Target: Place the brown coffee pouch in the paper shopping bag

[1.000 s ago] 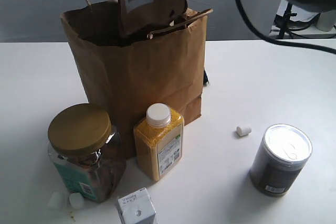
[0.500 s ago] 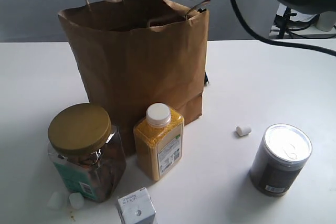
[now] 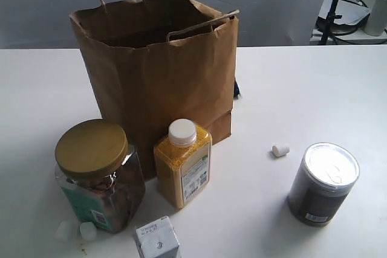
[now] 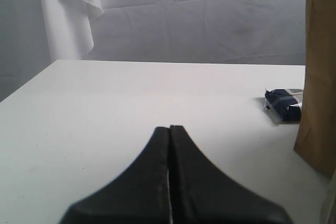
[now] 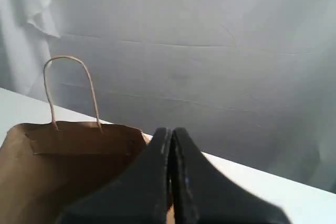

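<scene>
The paper shopping bag (image 3: pixel 163 77) stands upright and open at the back of the table, one cord handle up at the far rim and the other folded over at the near right rim. The brown coffee pouch is out of view; nothing of it shows above the bag's rim. Neither arm appears in the exterior view. In the right wrist view my right gripper (image 5: pixel 171 130) is shut with nothing between its fingers, held high beside the paper shopping bag's (image 5: pixel 63 161) open mouth. In the left wrist view my left gripper (image 4: pixel 169 128) is shut and empty, low over the table, with the paper shopping bag's edge (image 4: pixel 319 77) off to one side.
In front of the bag stand a yellow-filled white-capped bottle (image 3: pixel 182 164), a gold-lidded jar (image 3: pixel 100 176) and a small white carton (image 3: pixel 157 243). A dark silver-lidded can (image 3: pixel 323 182) and a small white cap (image 3: pixel 280 150) sit to the right. A dark blue packet (image 4: pixel 285 104) lies behind the bag.
One second ago the right arm held the pouch over the bag's mouth. The pouch has since dropped out of sight into the bag and the arm has withdrawn from the exterior view.
</scene>
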Controlling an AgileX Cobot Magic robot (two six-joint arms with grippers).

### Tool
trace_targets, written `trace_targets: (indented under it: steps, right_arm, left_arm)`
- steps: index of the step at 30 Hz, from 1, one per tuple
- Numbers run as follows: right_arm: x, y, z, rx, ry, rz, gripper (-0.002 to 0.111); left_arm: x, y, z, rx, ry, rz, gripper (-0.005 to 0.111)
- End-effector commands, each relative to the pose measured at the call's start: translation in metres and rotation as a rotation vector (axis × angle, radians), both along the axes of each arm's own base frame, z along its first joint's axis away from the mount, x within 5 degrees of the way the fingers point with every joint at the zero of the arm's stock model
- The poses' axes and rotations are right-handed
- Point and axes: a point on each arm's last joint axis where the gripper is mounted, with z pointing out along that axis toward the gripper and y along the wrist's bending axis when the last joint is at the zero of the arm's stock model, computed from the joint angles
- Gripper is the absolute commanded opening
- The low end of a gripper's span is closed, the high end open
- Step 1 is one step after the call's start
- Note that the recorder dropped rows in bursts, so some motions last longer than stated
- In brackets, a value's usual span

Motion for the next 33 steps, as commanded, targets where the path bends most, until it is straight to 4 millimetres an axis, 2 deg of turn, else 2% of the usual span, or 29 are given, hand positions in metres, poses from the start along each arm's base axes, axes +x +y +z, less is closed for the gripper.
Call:
trace_targets:
  steps: [1,4,7,12,16,20,23,25,28,33]
  right_arm:
    - [-0.01,-0.037,0.0,-0.026,-0.038,-0.137,0.0]
    - [-0.02,-0.062,-0.011,0.044,-0.021,-0.215,0.0]
    - [-0.032,-0.077,-0.038,0.072,0.04,-0.192,0.0]
    - [-0.033,-0.102,-0.082,0.018,0.17,-0.159,0.0]
    - [-0.033,-0.116,-0.121,0.056,0.174,-0.107,0.0]
    - [-0.032,-0.13,-0.162,0.158,0.224,-0.16,0.0]
    - [-0.032,-0.141,-0.181,0.201,0.268,-0.234,0.0]
    - [-0.034,-0.146,-0.189,0.199,0.195,-0.226,0.0]
    - [-0.047,-0.153,-0.205,0.148,0.032,-0.186,0.0]
    - [-0.07,-0.166,-0.227,0.137,-0.011,-0.195,0.0]
  left_arm:
    - [0.0,0.0,-0.001,0.001,-0.004,0.004,0.0]
    - [0.0,0.0,-0.001,0.001,-0.004,0.004,0.0]
    - [0.0,0.0,-0.001,0.001,-0.004,0.004,0.0]
    - [0.0,0.0,-0.001,0.001,-0.004,0.004,0.0]
    - [0.0,0.0,-0.001,0.001,-0.004,0.004,0.0]
    - [0.0,0.0,-0.001,0.001,-0.004,0.004,0.0]
    - [0.0,0.0,-0.001,0.001,-0.004,0.004,0.0]
    - [0.0,0.0,-0.001,0.001,-0.004,0.004,0.0]
    - [0.0,0.0,-0.001,0.001,-0.004,0.004,0.0]
    - [0.0,0.0,-0.001,0.001,-0.004,0.004,0.0]
